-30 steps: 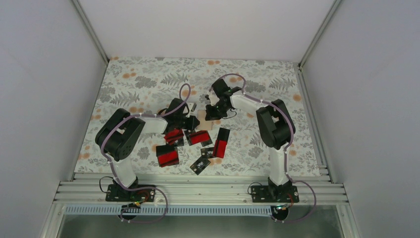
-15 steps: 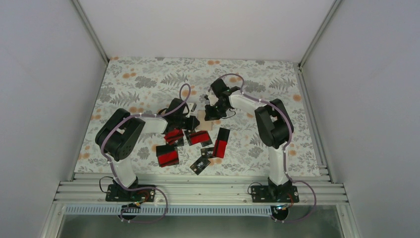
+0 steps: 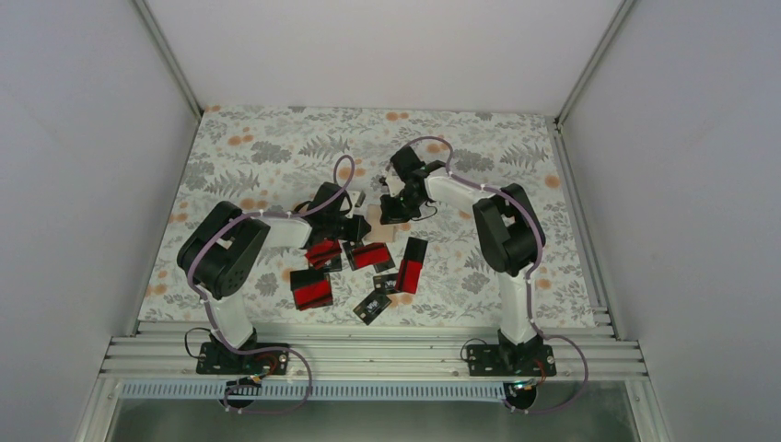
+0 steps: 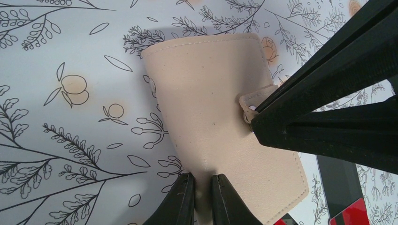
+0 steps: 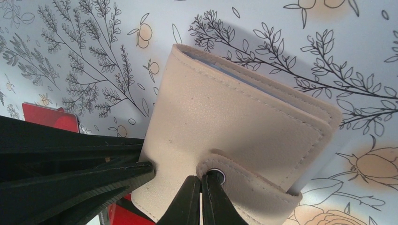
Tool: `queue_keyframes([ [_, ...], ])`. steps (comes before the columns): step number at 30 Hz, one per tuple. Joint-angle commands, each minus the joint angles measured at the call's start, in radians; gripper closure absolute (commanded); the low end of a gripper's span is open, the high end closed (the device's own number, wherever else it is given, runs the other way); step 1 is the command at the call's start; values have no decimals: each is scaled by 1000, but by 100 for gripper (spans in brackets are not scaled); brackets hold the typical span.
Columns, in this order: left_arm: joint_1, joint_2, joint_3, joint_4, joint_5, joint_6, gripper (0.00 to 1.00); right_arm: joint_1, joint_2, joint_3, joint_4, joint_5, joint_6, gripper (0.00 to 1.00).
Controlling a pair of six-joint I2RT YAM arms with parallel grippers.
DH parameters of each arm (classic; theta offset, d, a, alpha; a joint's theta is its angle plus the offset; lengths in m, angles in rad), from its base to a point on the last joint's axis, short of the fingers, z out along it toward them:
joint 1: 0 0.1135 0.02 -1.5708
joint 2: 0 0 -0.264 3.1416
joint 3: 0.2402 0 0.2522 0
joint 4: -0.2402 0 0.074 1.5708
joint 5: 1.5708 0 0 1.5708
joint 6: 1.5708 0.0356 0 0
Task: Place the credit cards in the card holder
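The floral-patterned table cover is seen from above, with both arms reached in toward its middle. The credit cards, red and black, are scattered loose on the near half of the cover, between the two arm bases and the grippers; at least half a dozen can be counted, and none is seen inside anything. Just beyond them, at the far edge of the scatter, the tan card holder is lain flat and folded shut, a sliver of its pale blue-grey lining showing along one edge in the right wrist view. The near-left edge of the holder is pinched between the almost closed fingers of the left gripper. The jaws of the right gripper are pressed together, their tips set against the snap tab; whether the tab is actually caught between them cannot be told. The task is judged to be at its opening stage: the holder is yet to be unfastened and spread, and every card is yet to be loaded.
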Motion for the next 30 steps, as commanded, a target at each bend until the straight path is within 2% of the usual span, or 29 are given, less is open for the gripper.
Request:
queue_keyframes([
  [1, -13, 9, 12, -38, 3, 18, 92, 29, 38, -42, -86, 41, 1, 96],
  [17, -13, -3, 6, -45, -5, 15, 92, 39, 74, -81, -116, 120, 34, 96],
  [30, -13, -8, 3, -46, -16, 16, 93, 57, 136, -194, -129, 170, 91, 96],
])
